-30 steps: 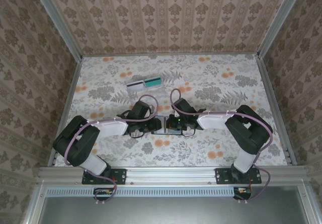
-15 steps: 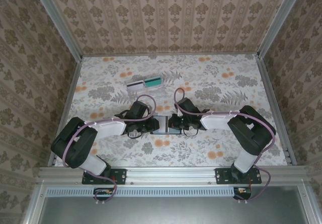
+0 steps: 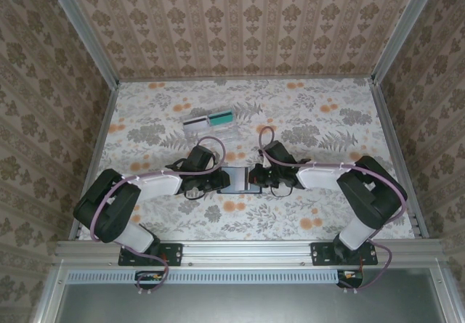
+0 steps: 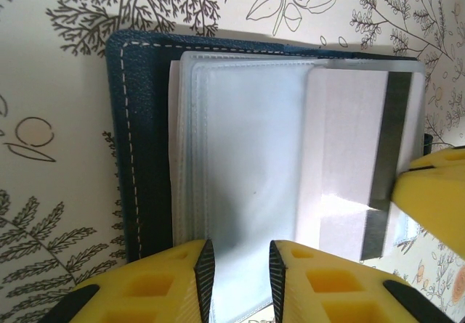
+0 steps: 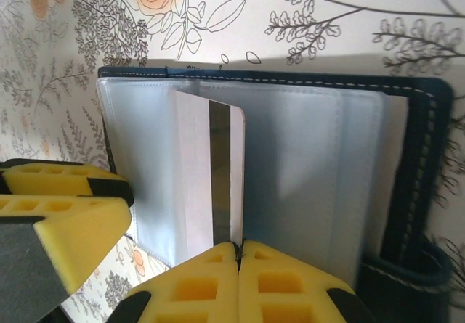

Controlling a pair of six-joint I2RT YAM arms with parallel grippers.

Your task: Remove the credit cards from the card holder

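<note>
Floral-print tabletop [image 3: 312, 112] under left gripper [image 3: 220, 181] and right gripper [image 3: 251, 180]; damask-wallpaper walls [image 3: 240, 25] beyond and flanking; aluminium rail [image 3: 247, 249] behind.

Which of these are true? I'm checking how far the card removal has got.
1. The right gripper is shut on a pale card with a dark stripe. True.
2. The card holder lies folded shut. False: it lies open, with its clear sleeves showing.
3. Two loose cards lie on the table, beyond the card holder. True.
4. The left gripper hangs free, away from the card holder. False: its fingers rest parted on the open holder's sleeves.
</note>
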